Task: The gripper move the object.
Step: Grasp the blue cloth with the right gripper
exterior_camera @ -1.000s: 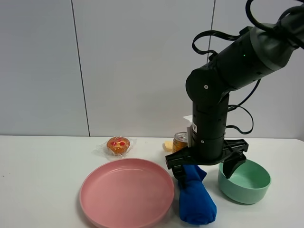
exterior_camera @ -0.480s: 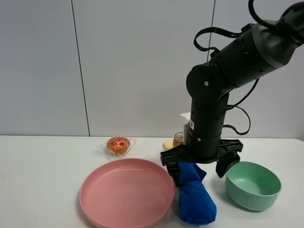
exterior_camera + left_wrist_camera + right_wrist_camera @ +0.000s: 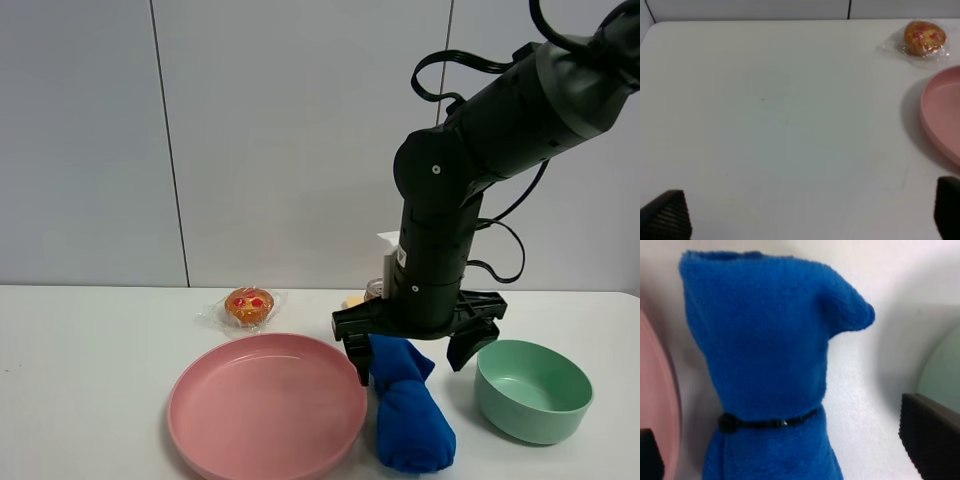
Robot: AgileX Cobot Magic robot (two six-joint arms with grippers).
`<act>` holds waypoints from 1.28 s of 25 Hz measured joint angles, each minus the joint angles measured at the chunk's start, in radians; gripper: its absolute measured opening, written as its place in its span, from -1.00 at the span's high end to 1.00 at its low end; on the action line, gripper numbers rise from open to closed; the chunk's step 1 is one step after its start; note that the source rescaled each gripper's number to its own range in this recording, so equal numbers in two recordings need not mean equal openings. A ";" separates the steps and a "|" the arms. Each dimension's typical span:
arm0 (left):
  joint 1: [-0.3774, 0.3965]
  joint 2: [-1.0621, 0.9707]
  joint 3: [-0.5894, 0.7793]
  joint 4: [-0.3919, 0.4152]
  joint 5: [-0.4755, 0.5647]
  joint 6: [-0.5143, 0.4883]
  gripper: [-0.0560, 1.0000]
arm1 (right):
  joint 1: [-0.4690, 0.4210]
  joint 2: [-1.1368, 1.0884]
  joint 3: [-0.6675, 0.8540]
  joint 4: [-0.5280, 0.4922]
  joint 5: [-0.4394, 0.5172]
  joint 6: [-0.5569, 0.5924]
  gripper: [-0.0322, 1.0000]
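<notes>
Exterior high view: a white desk [image 3: 90, 380] before a pale panelled wall. The blue cloth bundle [image 3: 410, 415] lies on the desk between the pink plate [image 3: 268, 405] and the green bowl [image 3: 530, 390], just beside the plate's rim and a little apart from the bowl. Its long axis runs from the wall side toward the camera, with the broader, rounded end nearer the camera.

The right claw [image 3: 410, 358], carried on a thick black jointed arm with looping cables, points downward over the wall-side end of the bundle. Its prongs are spread wide, one on the plate side and one on the bowl side. They straddle the cloth and hold nothing.

A clear-wrapped muffin [image 3: 249, 305] rests near the wall, beyond the plate. A can [image 3: 376, 290] and a small yellowish item [image 3: 352, 301] stand behind the arm, partly hidden.

Right wrist view: the bundle fills the centre, cinched by a thin black band [image 3: 770, 422]. One dark fingertip [image 3: 930, 440] shows at the bowl side and the other at the plate side, both clear of the cloth.

Left wrist view: the left claw [image 3: 805, 212] is over bare desk with its two tips at opposite edges of the picture, spread wide and empty. The muffin and the plate's edge lie ahead of it, to one side.
</notes>
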 joint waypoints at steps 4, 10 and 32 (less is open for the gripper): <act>0.000 0.000 0.000 0.000 0.000 0.000 -1.00 | 0.000 0.015 0.000 0.007 -0.009 0.005 -0.82; 0.000 0.000 0.000 0.000 0.000 0.000 -1.00 | 0.000 0.040 0.000 0.007 -0.008 0.006 -0.82; 0.000 0.000 0.000 0.000 0.000 0.000 -1.00 | -0.040 0.047 0.000 -0.009 -0.013 0.005 -0.82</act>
